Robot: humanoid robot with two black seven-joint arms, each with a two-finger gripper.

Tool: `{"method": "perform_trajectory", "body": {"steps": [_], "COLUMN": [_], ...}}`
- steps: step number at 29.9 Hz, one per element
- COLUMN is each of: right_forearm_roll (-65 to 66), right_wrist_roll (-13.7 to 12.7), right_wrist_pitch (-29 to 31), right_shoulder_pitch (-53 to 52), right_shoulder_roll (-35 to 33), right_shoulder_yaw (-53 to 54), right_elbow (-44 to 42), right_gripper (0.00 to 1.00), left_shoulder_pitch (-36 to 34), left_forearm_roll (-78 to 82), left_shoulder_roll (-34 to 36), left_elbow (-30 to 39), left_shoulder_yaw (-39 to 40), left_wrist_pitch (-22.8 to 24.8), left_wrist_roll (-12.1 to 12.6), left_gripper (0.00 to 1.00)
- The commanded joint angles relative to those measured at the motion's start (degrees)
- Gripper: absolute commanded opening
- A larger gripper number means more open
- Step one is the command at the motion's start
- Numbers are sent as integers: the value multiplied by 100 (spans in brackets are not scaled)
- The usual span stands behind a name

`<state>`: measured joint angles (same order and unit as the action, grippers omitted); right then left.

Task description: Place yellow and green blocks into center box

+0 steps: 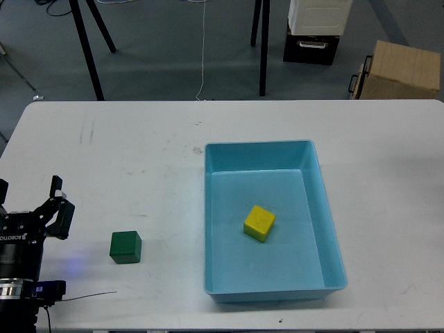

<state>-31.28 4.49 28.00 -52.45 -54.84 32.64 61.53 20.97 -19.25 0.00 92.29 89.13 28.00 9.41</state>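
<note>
A yellow block (259, 223) lies inside the light blue box (326, 208) at the middle of the white table. A green block (125, 247) sits on the table to the left of the box, apart from it. My left gripper (31, 208) is at the table's left front edge, to the left of the green block, with its fingers spread open and empty. My right gripper is out of view.
The white table (125, 159) spreads around the box. Beyond its far edge stand black stand legs (87, 48), a cardboard box (399, 71) and a white and black case (316, 28) on the floor.
</note>
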Motion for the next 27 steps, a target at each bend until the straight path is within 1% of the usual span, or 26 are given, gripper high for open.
{"method": "perform_trajectory", "body": {"steps": [1, 4, 8, 12, 16, 20, 24, 27], "right_forearm_roll": [-553, -809, -845, -968, -1012, -1082, -1047, -1003], "right_wrist_roll": [192, 192, 201, 289, 289, 324, 350, 342], "right_wrist_pitch": [0, 0, 0, 0, 0, 0, 0, 0], "right_shoulder_pitch": [24, 24, 164, 919, 2130, 3607, 5232, 6095], "right_shoulder_roll": [359, 597, 834, 1045, 1037, 1107, 1659, 2072], "right_shoulder_yaw": [154, 339, 953, 2006, 3114, 4081, 4943, 5208], "right_elbow": [-79, -342, -483, -466, -265, 376, 1351, 1835], "right_gripper": [99, 99, 99, 99, 99, 99, 100, 100], "left_shoulder_pitch": [-14, -6, -5, -14, -40, -85, -67, -67], "left_forearm_roll": [0, 0, 0, 0, 17, 123, 114, 105], "left_shoulder_roll": [0, 0, 0, 0, 0, 0, 0, 0], "left_elbow": [-1, 8, 8, 8, 8, 17, 61, 61], "left_shoulder_yaw": [-1, 8, 8, 8, 8, 26, 43, 61], "left_wrist_pitch": [0, 0, 0, 0, 0, 0, 0, 0], "left_wrist_roll": [-1, -1, -1, -9, -9, -18, -18, -106], "left_gripper": [100, 100, 100, 100, 100, 100, 100, 100]}}
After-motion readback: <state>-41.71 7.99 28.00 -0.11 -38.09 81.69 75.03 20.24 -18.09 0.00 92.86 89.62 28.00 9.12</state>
